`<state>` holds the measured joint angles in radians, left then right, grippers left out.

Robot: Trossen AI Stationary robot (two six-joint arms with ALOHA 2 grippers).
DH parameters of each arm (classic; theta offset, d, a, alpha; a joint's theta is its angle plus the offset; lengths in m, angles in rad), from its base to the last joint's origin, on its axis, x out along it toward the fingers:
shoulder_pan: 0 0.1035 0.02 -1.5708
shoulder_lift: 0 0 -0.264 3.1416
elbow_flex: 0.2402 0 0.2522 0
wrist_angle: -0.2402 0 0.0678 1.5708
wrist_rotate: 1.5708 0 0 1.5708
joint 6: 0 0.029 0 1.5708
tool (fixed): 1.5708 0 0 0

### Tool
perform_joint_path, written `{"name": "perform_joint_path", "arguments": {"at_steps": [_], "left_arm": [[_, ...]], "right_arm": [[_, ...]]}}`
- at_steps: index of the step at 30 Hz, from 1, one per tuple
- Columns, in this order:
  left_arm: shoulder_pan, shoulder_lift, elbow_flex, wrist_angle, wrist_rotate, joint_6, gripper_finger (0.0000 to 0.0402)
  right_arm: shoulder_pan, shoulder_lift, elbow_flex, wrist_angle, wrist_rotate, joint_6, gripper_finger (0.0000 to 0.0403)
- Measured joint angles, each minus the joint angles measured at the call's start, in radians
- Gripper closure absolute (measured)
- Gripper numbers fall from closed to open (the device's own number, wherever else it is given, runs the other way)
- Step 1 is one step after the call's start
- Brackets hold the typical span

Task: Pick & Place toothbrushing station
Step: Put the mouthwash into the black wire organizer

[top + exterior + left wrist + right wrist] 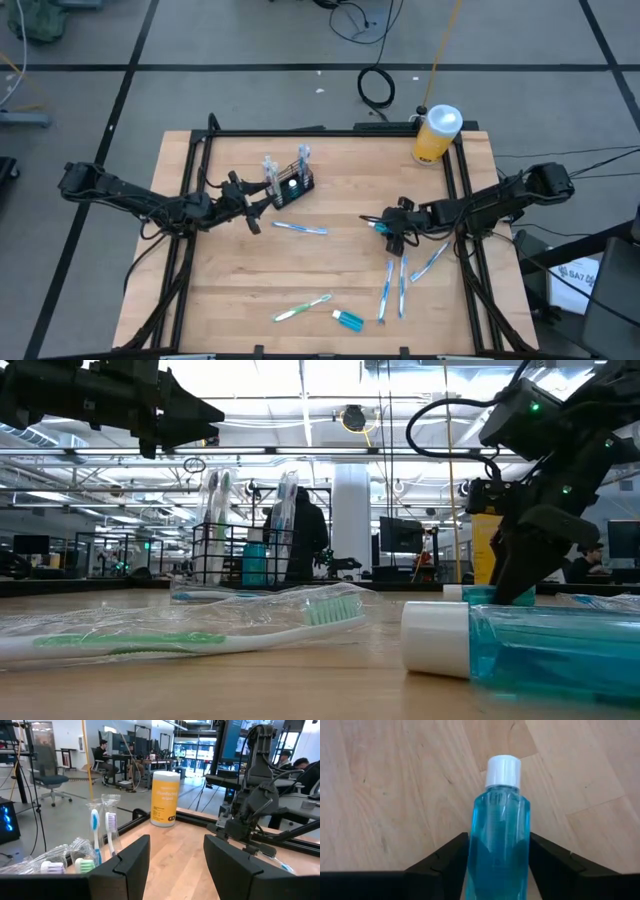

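Note:
The black wire caddy [292, 183] stands on the table at the far middle and holds upright wrapped toothbrushes [95, 832]; it also shows in the low view [235, 555]. My left gripper [258, 205] is open and empty, raised just left of the caddy; its wrist view shows its fingers apart [175, 855]. My right gripper [383, 225] is at the table's middle right, shut on a small blue bottle [500, 820] with a white cap. My right gripper pinches the blue bottle's body by its two sides [476, 851] between the two fingers. The bottle lies flat across the fingers, its white cap [503, 771] sticking out past the fingertips toward the table's left. The bottle still rests on the table.
A yellow bottle [437, 133] with a white cap stands at the far right corner. Loose toothbrushes lie at the middle [300, 228], the near middle [303, 308] and the right [395, 288]. A second blue bottle [348, 320] lies near the front edge.

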<state>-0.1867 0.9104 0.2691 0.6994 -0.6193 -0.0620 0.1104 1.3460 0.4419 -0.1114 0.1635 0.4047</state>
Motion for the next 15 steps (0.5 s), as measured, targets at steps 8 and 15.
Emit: {"name": "perform_joint_path", "arguments": {"at_steps": [8,15], "left_arm": [[0.0,0.0,0.0,0.023,0.067,-0.024,0.0208],[-0.001,0.0,0.0,0.158,0.195,-0.121,0.0208]], "right_arm": [[0.001,0.01,-0.007,0.281,-0.029,-0.143,0.0248],[0.0,0.006,-0.005,0.754,0.097,-0.449,0.0241]]}}
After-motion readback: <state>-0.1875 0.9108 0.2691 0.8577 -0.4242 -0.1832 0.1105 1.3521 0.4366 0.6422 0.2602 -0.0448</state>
